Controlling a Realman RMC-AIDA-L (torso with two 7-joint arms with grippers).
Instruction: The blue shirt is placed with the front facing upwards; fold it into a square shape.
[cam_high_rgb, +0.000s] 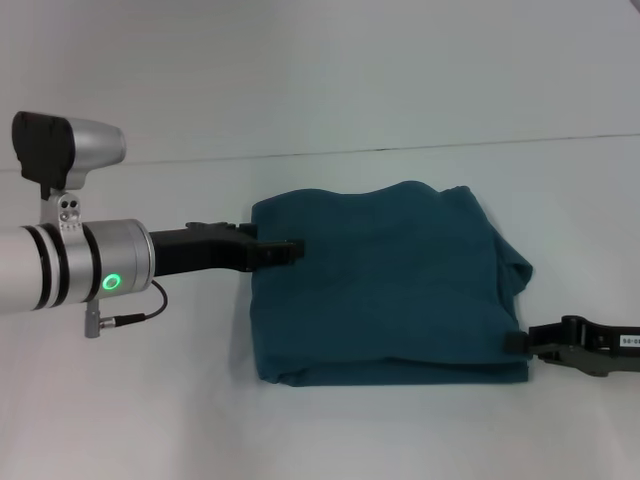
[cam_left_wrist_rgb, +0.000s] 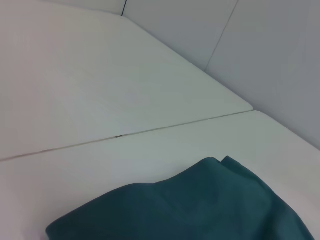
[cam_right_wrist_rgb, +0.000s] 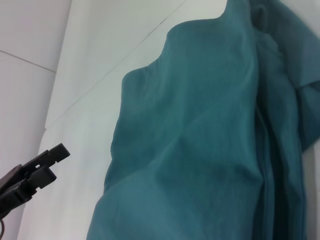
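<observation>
A blue shirt (cam_high_rgb: 385, 285), folded into a rough square with plain teal fabric showing, lies on a white tabletop (cam_high_rgb: 150, 400). The left gripper (cam_high_rgb: 285, 252) reaches in from the left, its fingers wide open and touching the shirt's left edge. The right gripper (cam_high_rgb: 520, 343) sits at the shirt's lower right corner; whether it grips cannot be told. A thin seam (cam_high_rgb: 400, 148) crosses the tabletop behind the shirt.

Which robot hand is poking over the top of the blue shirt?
The left gripper: its tips overlap the blue shirt at its left edge. The right gripper only meets the shirt's near right corner.
</observation>
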